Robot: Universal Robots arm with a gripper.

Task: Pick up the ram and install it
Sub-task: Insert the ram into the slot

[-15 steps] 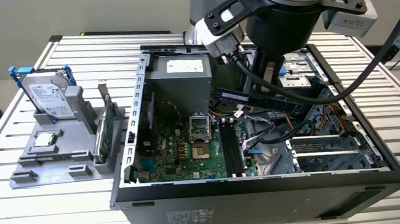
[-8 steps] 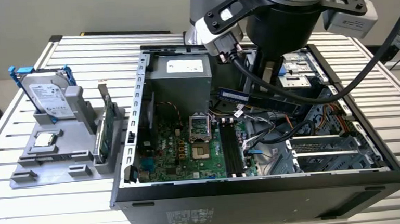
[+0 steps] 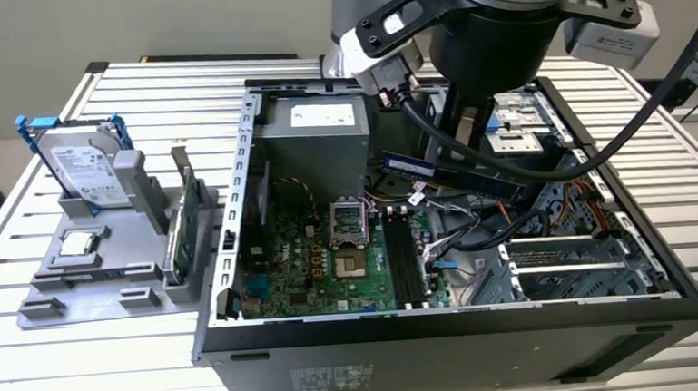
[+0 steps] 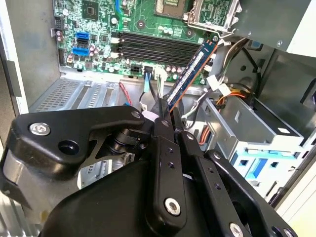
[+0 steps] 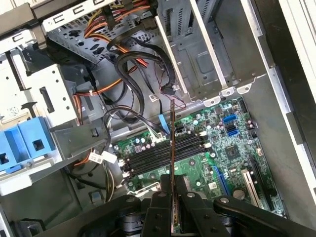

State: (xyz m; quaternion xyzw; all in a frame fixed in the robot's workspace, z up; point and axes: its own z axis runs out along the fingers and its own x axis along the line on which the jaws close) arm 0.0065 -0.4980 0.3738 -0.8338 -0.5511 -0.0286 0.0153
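Gripper [image 4: 166, 111]: closed on the middle of the ram, pinching its flat faces.
Ram [image 4: 193, 66]: held in the air and tilted (a thin strip edge-on in the first wrist view), over the open computer case [image 3: 455, 343].
Memory slots [image 5: 163, 154]: dark parallel rows on the green motherboard [image 3: 306, 280], beneath the ram and apart from it.
Hard drive [image 3: 86, 166]: upright in a grey fixture [image 3: 87, 266] at the exterior view's left, on the tabletop [image 3: 68, 358].

Bright, even overhead light; the slatted bench [image 3: 92, 357] reads near-white with mild glare. The computer case [image 3: 456, 352] shades its own floor softly. In the second wrist view the black gripper [image 4: 165, 111] carries soft highlights.
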